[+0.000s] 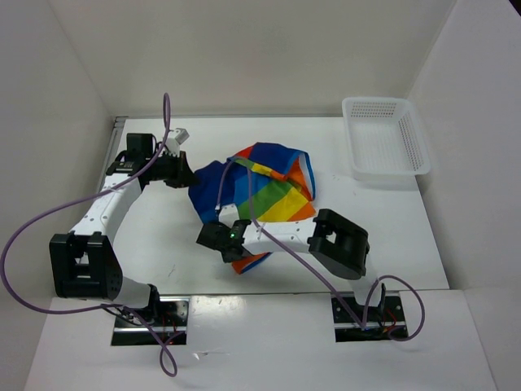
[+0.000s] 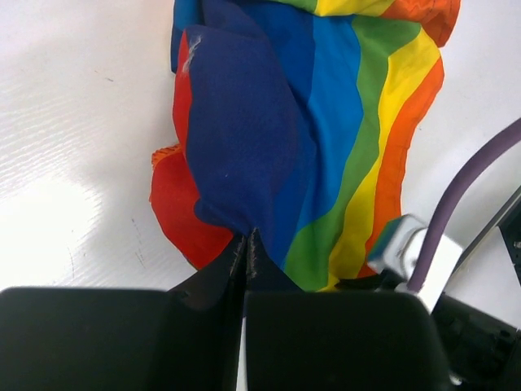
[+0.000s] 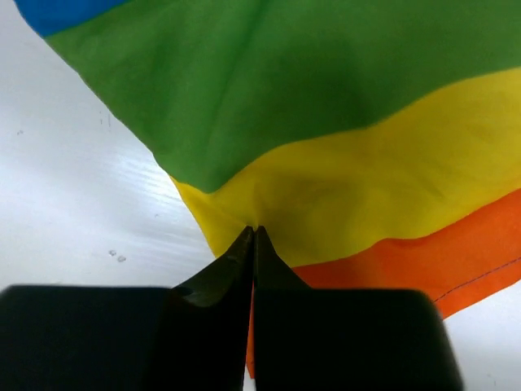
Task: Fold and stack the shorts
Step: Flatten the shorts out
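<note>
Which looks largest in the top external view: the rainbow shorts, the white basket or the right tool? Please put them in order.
1. rainbow shorts: crumpled, but the widest spread.
2. white mesh basket: somewhat smaller, though it sits farther from the camera, so the gap is unsure.
3. right tool: clearly the smallest.

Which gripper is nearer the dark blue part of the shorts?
Left. The left gripper is shut on the shorts' dark blue part; the right gripper pinches their yellow stripe, beyond the green.
</note>
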Action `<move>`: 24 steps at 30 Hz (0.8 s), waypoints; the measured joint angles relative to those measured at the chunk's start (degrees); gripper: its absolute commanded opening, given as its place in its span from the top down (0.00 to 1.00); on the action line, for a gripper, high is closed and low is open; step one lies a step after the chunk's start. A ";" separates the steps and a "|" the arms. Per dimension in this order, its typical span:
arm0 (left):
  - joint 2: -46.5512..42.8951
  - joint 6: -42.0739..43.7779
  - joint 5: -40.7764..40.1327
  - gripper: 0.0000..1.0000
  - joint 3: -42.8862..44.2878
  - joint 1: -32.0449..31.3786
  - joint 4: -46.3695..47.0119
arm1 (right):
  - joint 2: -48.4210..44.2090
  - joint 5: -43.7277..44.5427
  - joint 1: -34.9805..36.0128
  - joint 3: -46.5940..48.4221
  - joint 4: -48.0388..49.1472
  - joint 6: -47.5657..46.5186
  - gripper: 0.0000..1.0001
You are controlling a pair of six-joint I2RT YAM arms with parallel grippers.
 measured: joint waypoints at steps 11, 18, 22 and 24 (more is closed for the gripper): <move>0.00 -0.02 4.11 0.18 -0.07 -0.28 -1.33 | -20.06 2.43 -4.48 -25.07 -5.09 11.80 1.00; 0.02 -0.20 3.54 0.36 -1.20 -1.40 -1.51 | -36.50 3.39 -8.79 -29.00 -10.88 17.18 0.48; -0.02 0.00 -0.59 0.45 -3.72 -1.77 -1.03 | -43.80 2.12 -11.78 -28.94 -10.91 18.73 0.22; -0.09 0.00 -2.54 0.39 -5.60 -1.77 -0.96 | -48.30 0.15 -14.51 -29.97 -10.05 19.23 0.15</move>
